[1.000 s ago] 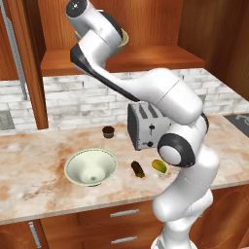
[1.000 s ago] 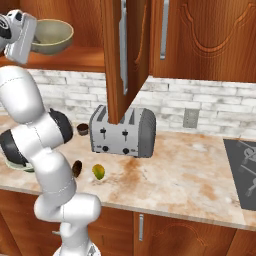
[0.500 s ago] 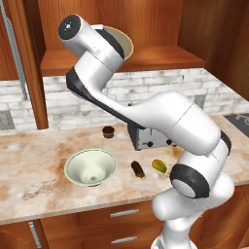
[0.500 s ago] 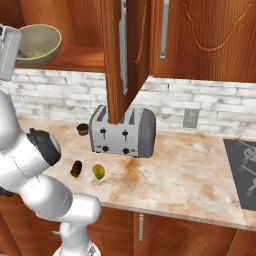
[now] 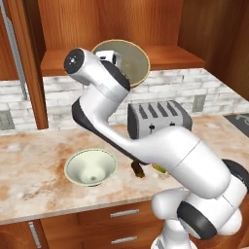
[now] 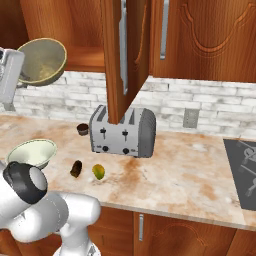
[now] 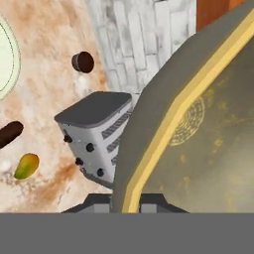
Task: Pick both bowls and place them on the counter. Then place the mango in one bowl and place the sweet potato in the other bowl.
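we hold the olive bowl [image 6: 41, 61] aloft, tilted, its yellow rim [image 7: 168, 129] clamped between our gripper [image 7: 125, 202] fingertips at the bottom of the hand view. in the left base view this olive bowl [image 5: 127, 61] sits high in front of the open wooden shelf [image 5: 175, 56], well above the counter [image 5: 34, 185]. the pale green bowl [image 5: 90, 166] already rests upright on the counter, to the left of the toaster [image 5: 158, 118]. the sweet potato [image 6: 76, 168] lies on the counter just right of the pale green bowl [image 6: 31, 151], and the mango [image 6: 98, 172] lies just beside the sweet potato, apart from it. both sit in front of the toaster [image 6: 122, 131]. a small dark cup [image 6: 82, 129] stands near the toaster's left end, close to the brick backsplash [image 6: 200, 107]. in the hand view we see the mango [image 7: 26, 165], the sweet potato [image 7: 10, 134] and the cup [image 7: 83, 62] on the marbled stone. a cabinet door [image 6: 117, 55] hangs open above the toaster.
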